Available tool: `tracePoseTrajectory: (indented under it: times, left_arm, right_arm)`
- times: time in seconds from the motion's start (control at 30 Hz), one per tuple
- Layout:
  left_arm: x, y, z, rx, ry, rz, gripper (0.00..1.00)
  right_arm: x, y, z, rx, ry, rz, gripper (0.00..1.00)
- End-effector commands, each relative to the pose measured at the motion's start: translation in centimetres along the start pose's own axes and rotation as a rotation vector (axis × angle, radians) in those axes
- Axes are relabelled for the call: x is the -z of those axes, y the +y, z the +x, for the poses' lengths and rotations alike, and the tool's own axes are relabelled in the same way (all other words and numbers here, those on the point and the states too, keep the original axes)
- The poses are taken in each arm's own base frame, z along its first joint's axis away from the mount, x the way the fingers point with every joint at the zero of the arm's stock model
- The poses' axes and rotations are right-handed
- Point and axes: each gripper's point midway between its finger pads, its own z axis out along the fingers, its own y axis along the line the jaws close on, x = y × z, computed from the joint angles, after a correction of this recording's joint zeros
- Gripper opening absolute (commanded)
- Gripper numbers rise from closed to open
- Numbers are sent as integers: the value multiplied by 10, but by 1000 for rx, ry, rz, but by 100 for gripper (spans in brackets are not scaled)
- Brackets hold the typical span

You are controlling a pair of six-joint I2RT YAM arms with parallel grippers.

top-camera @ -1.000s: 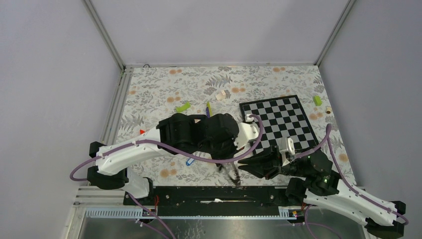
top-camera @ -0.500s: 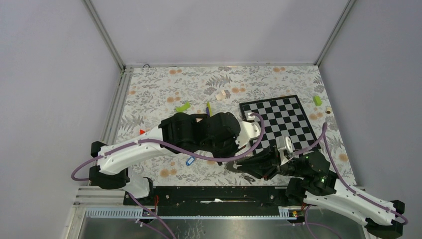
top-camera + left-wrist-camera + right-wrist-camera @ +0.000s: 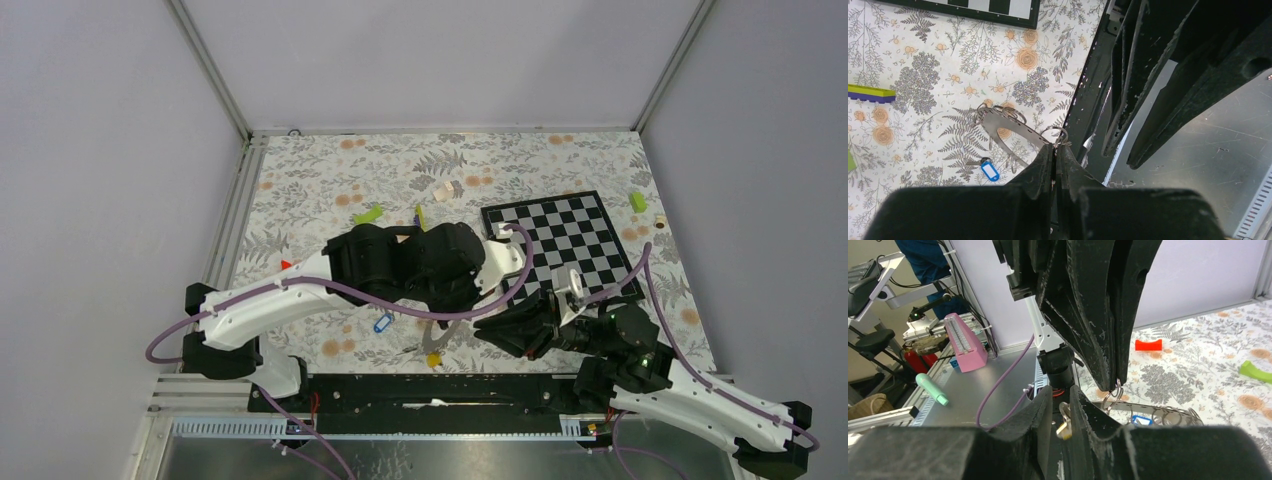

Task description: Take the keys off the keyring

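Keyring (image 3: pixel 1015 129), a silver-grey metal hoop carrying several small wire loops, hangs from the left gripper (image 3: pixel 1054 148) over the near edge of the floral tablecloth (image 3: pixel 923 60), beside the black base rail. The left gripper's jaws are pressed together on one small loop at the hoop's end. The right gripper (image 3: pixel 1061 390) points at the hoop from the right, its jaws a narrow slit apart. A yellow key (image 3: pixel 1064 427) shows in that slit; whether the fingers press on it cannot be told. From above, this key dangles under the hoop. A blue key (image 3: pixel 990 170) lies flat on the cloth beside the hoop. A chessboard (image 3: pixel 570 240) sits further back on the right.
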Motion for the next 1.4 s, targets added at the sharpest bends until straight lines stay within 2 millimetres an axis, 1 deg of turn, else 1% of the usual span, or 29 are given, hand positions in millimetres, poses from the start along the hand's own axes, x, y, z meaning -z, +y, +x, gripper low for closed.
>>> tracePoseTrajectory:
  times: [0.0, 0.37, 0.57, 0.83, 1.1, 1.37]
  left_arm:
    - [9, -4, -24, 23, -89, 20, 0]
    - [12, -3, -27, 30, -99, 18, 0]
    - [12, -3, -27, 30, -100, 18, 0]
    - [14, -3, -27, 35, -103, 19, 0]
    - [12, -3, -27, 36, -98, 21, 0]
    - [9, -4, -29, 36, -95, 21, 0]
  right_arm:
    - [-5, 0, -6, -50, -47, -3, 27]
    - [-2, -22, 6, -56, -51, 104, 27]
    - [2, -27, 13, -62, -44, 133, 27]
    - [5, -33, 15, -59, -54, 165, 27]
    - [4, -32, 13, -59, -59, 156, 35]
    - [4, -27, 12, -55, -57, 133, 40]
